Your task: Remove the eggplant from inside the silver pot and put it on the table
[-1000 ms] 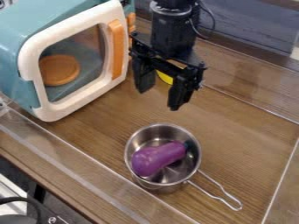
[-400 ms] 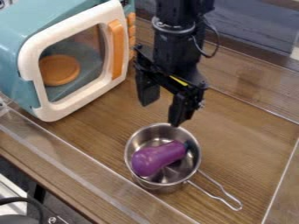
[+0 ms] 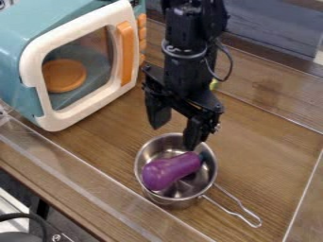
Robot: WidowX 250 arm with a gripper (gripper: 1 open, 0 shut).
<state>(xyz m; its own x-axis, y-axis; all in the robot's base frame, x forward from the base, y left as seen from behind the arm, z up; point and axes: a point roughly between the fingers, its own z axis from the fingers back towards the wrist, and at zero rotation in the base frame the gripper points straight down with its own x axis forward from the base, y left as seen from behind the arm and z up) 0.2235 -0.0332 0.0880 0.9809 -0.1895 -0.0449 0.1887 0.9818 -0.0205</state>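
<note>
Near centre of the table [image 3: 271, 113]: pot [image 3: 176, 169], wire handle trailing right and nearer. Eggplant [image 3: 172, 170] lies inside, tilted, touching the wall. Gripper [image 3: 178, 130] hangs above the pot's far rim, pointing down, jaws spread wide, grasping nothing. Far left: microwave [image 3: 66, 59], orange disc [image 3: 64, 76] visible behind its door.

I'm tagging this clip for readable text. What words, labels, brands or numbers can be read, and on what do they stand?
None can be read.
Toy microwave: no lettering shows on its door or body.
Silver pot and eggplant: plain, no marks.
Gripper and the arm above it: black, no legible label at this picture size.
Table: bare wood grain.
</note>
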